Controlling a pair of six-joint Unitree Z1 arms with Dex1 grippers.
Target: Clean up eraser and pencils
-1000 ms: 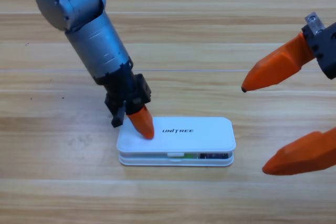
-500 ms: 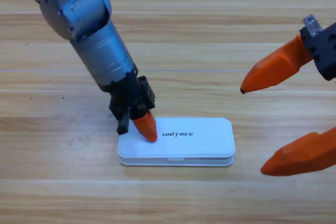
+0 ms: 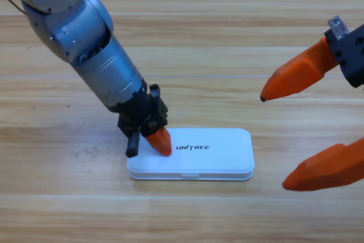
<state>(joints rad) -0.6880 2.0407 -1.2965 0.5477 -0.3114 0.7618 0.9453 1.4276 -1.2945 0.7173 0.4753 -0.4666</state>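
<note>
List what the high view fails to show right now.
- Eraser and pencils: none visible; the shut lid of the white rectangular plastic case would hide anything inside.
- Left hand: pressed on the lid's left end; its jaw gap is hidden by its own black body.
- Right hand: body cut off by the right edge.

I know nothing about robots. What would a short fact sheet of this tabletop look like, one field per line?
Surface: wooden table
Main object: white case printed UNITREE, lid shut, lying flat near the table's front
Eraser and pencils: none visible; whatever the case holds is hidden
Left gripper: orange tip pressing on the case lid's left end, beside the lettering
Right gripper: waiting at the right edge, two orange jaws spread wide apart, touching nothing
Arms: grey left arm reaches down from the upper left corner
</note>
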